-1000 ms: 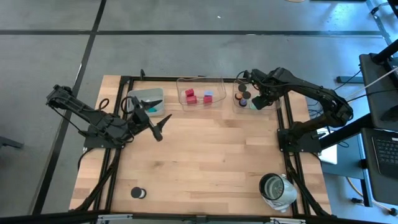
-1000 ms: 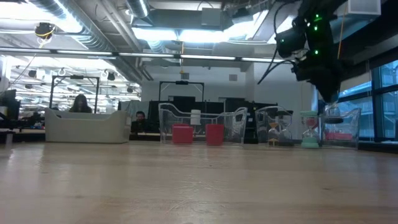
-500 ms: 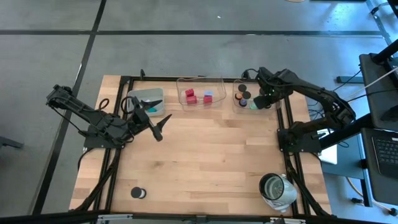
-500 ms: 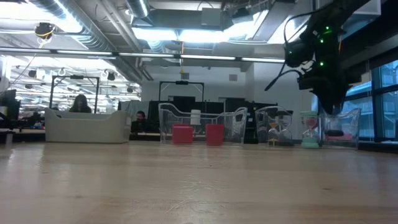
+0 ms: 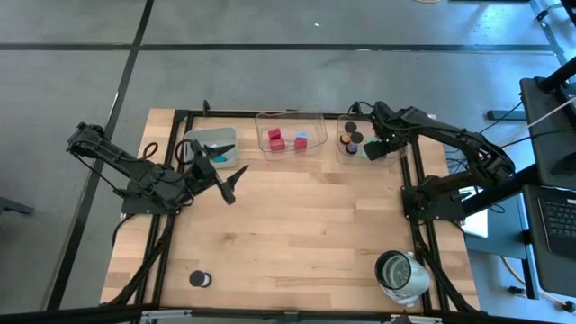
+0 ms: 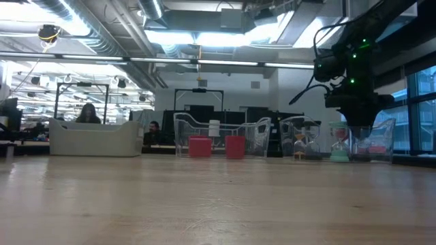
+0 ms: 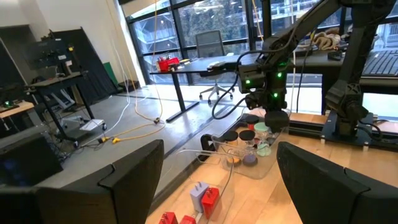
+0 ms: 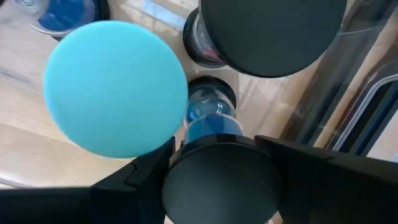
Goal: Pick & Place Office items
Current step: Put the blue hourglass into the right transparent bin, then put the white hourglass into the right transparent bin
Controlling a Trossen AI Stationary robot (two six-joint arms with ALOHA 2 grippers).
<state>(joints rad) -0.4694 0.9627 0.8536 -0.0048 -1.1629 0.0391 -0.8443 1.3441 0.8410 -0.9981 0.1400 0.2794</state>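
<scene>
the right claw (image 5: 371, 149) reaches into the clear tray (image 5: 358, 160) at the upper right of the table (image 5: 297, 234), clamped on a black round cap (image 8: 219, 184) beside a teal disc (image 8: 116, 88). the left claw (image 5: 227, 183), fingers apart, waits at centre left near the grey tray (image 5: 213, 141).

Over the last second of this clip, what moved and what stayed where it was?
The right gripper has come down into the clear tray at the table's far right, and now has a black round cap between its fingers. The left gripper stayed open near the grey tray; the red blocks, the silvery container and the lone cap did not move.
</scene>
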